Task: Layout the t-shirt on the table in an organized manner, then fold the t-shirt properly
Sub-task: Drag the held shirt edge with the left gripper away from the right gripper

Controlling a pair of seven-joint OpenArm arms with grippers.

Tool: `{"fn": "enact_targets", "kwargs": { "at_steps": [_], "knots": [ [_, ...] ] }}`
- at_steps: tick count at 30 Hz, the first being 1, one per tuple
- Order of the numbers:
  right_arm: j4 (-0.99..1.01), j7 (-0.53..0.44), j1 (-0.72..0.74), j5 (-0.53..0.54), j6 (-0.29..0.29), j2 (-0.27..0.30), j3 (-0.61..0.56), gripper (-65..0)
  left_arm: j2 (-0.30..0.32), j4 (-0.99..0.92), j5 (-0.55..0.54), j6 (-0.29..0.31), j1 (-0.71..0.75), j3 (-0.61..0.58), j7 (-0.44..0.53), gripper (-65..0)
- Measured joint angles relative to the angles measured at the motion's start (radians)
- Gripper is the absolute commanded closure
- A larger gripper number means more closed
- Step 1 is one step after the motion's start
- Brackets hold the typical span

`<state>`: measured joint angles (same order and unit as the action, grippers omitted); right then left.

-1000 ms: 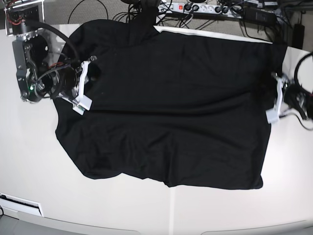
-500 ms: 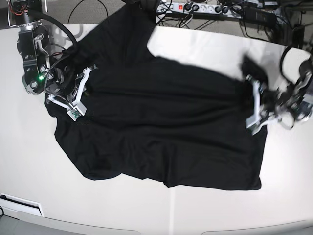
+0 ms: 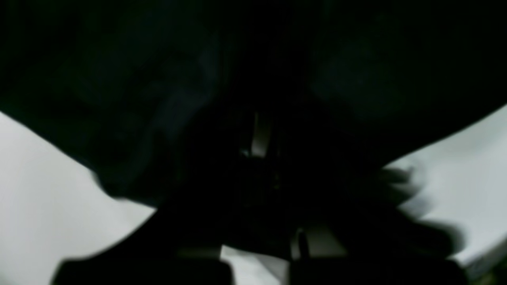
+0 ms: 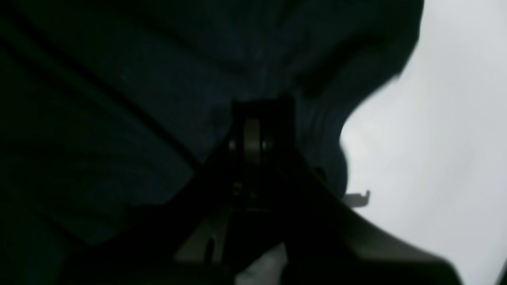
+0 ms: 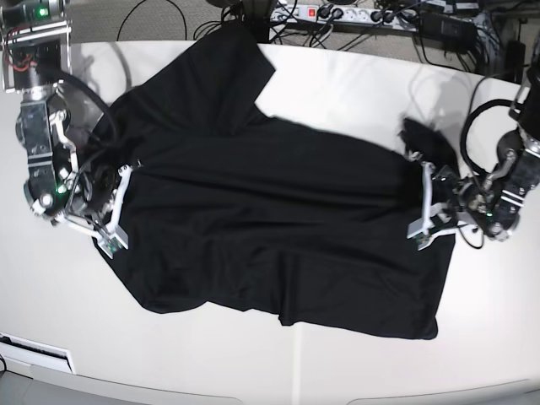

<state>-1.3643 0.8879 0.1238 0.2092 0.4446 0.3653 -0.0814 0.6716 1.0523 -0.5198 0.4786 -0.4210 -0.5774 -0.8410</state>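
The black t-shirt [image 5: 270, 219] lies spread across the white table [image 5: 354, 84], with one sleeve [image 5: 224, 72] reaching toward the back edge. On the base view's left, my right gripper [image 5: 118, 211] is shut on the shirt's left edge. On that view's right, my left gripper [image 5: 424, 211] is shut on the shirt's right edge, with a bunched bit of cloth [image 5: 426, 139] just behind it. Both wrist views are filled with dark fabric [image 3: 158, 59] [image 4: 119, 79] hanging over the jaws, with bare table [image 3: 39, 190] [image 4: 455, 118] beside it.
A power strip [image 5: 337, 15] and tangled cables run behind the table's back edge. A white bracket [image 5: 34, 350] sits at the front left corner. A seam [image 5: 295, 371] crosses the table's front. Bare table shows at the shirt's front and sides.
Both grippers have pulled the shirt's far edge toward the front, baring the back right of the table. The left gripper came inward, the right gripper moved down the left side.
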Motion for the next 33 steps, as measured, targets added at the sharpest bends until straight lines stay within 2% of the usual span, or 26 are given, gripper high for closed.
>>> {"fn": "enact_targets", "kwargs": {
  "at_steps": [4,6,8,10,11,14,18,21,25,27,30,31,33],
  "knots": [
    [-0.057,0.014,-0.008,0.115,0.030,0.041,-0.002,0.0,0.076,-0.001,-0.198,0.111,0.000,0.014,-0.035,0.0],
    [-0.085,0.014,-0.011,0.151,0.033,0.064,-0.002,0.0,0.091,-0.002,-0.280,0.167,0.010,0.060,-0.095,0.0],
    [-0.097,0.015,-0.007,0.193,0.034,0.080,-0.002,0.0,0.092,0.001,-0.429,0.214,0.007,0.146,-0.155,0.0],
    [-0.097,0.033,-0.008,0.227,0.034,0.084,-0.002,0.0,0.090,0.006,-0.583,0.212,0.005,0.259,-0.233,0.0],
    [-0.097,0.049,-0.013,0.245,0.053,0.084,-0.002,0.0,0.089,0.008,-0.645,0.212,0.007,0.319,-0.276,0.0],
    [-0.097,0.051,-0.055,0.312,0.096,0.083,-0.002,0.0,0.099,0.008,-0.784,0.215,0.063,0.520,-0.323,0.0],
    [-0.097,0.058,-0.095,0.326,0.115,0.080,-0.002,0.0,0.106,-0.002,-0.774,0.213,0.183,0.771,-0.353,0.0],
    [-0.097,0.055,-0.100,0.334,0.128,0.080,-0.002,0.0,0.101,-0.001,-0.771,0.212,0.276,0.906,-0.350,0.0],
    [-0.097,0.056,-0.124,0.333,0.125,0.080,-0.002,0.0,0.091,0.001,-0.716,0.214,0.422,1.054,-0.315,0.0],
    [-0.097,0.056,-0.134,0.330,0.125,0.080,-0.002,0.0,0.090,-0.008,-0.653,0.166,0.496,1.112,-0.287,0.0],
    [-0.097,0.028,-0.124,0.330,0.125,0.080,-0.002,0.0,0.059,-0.014,-0.576,0.151,0.560,1.182,-0.242,0.0],
    [-0.097,0.010,-0.121,0.331,0.126,0.079,-0.002,0.0,0.042,-0.014,-0.567,0.151,0.571,1.199,-0.228,-1.4],
    [-0.097,0.011,-0.119,0.332,0.134,0.075,-0.002,0.0,0.014,-0.012,-0.565,0.153,0.592,1.214,-0.220,-18.4]
  ]
}}
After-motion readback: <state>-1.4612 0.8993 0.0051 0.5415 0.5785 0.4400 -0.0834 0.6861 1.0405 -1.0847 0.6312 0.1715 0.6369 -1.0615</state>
